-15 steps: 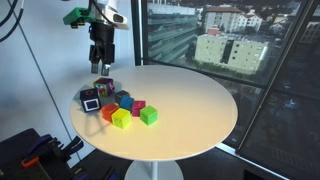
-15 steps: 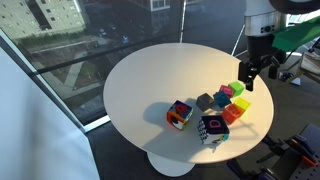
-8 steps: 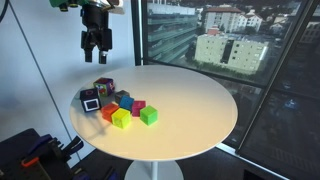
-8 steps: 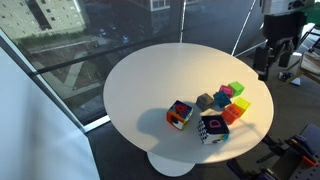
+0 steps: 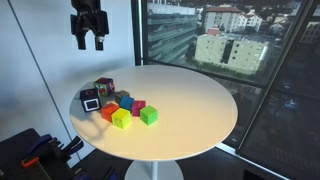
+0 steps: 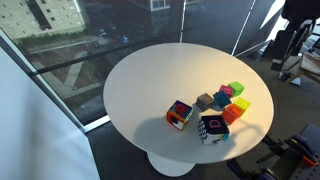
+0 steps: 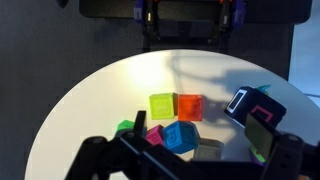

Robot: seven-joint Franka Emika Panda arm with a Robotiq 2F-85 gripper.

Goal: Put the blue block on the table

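Observation:
The blue block (image 7: 180, 137) sits in a cluster of toy cubes on the round cream-white table (image 5: 190, 110), between a pink cube (image 7: 155, 135) and a grey cube (image 7: 208, 150), and looks slightly tilted. It shows in both exterior views (image 5: 124, 100) (image 6: 221, 100). My gripper (image 5: 88, 40) is open and empty, high above the cluster near the table's edge. In the wrist view its dark fingers (image 7: 190, 162) frame the bottom of the picture. The gripper itself is in the frame in both exterior views, where only part of the arm (image 6: 300, 20) shows.
Around the blue block lie a yellow-green cube (image 7: 162, 105), an orange cube (image 7: 189, 106), a green cube (image 7: 125, 127), a dark cube with a white square face (image 7: 245, 105) and a multicoloured patterned cube (image 6: 180, 114). Large windows (image 5: 230, 50) stand behind the table.
My gripper has risen from well above the cubes to high over the table and drifted toward the table's edge. It stays open and empty. The cubes have not moved.

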